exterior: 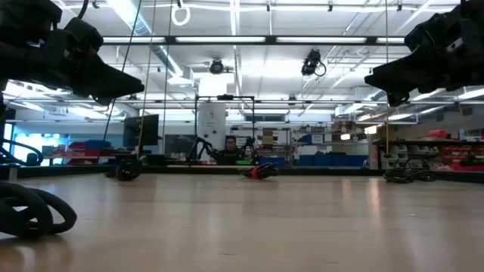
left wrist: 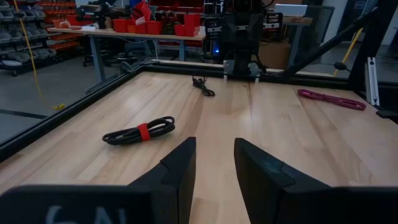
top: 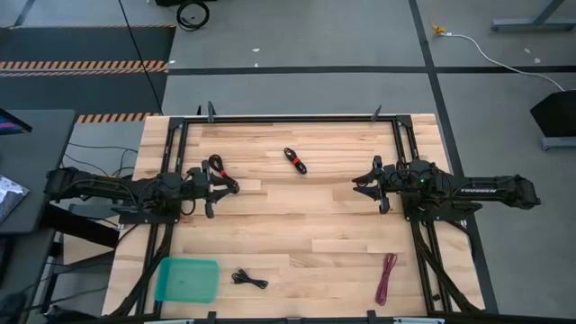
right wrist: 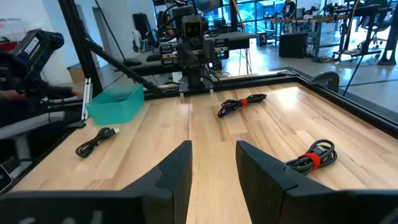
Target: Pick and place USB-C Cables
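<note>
In the high view, several small USB-C cable bundles lie flat on the wooden table. One black-and-red bundle (top: 295,160) is near the far middle. Another (top: 221,175) lies just beside my left gripper (top: 214,187) on its far side. A black one (top: 249,279) is near the front edge, next to the teal tray (top: 186,280). The longer magenta one (top: 386,277) is at the front right. My left gripper (left wrist: 214,149) hovers open at the table's left. My right gripper (top: 362,184) (right wrist: 214,152) hovers open at the right. They point at each other.
A black metal frame (top: 288,118) runs round the tabletop. In the left wrist view a small black cable (left wrist: 203,86) lies close in front of the right arm. Bare wood (top: 297,225) stretches between the two grippers. A person (exterior: 230,148) sits in the room beyond the far edge.
</note>
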